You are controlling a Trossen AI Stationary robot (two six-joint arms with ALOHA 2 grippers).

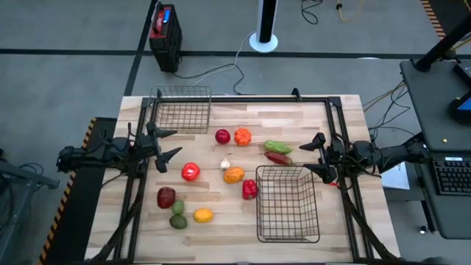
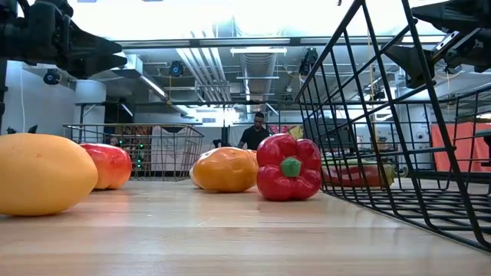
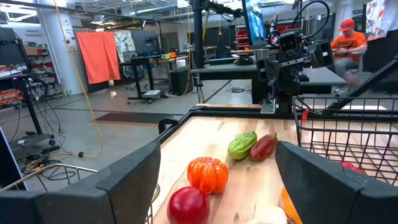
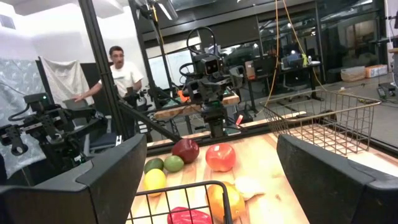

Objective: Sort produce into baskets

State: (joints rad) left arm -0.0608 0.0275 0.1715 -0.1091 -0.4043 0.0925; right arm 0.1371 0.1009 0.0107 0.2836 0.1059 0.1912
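left gripper (image 1: 171,143): spread, empty, at left table edge | round red plastic tomato (image 1: 190,172): on table just beside it, nearer this arm | right gripper (image 1: 314,154): spread, empty, over larger black wire-mesh basket (image 1: 288,230)'s far corner

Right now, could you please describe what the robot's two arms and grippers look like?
Both are dark, nearly black jointed arms. The left gripper and right gripper each end in two broad, flat, wedge-shaped matte black fingers. A small red mark shows by the right arm's wrist.
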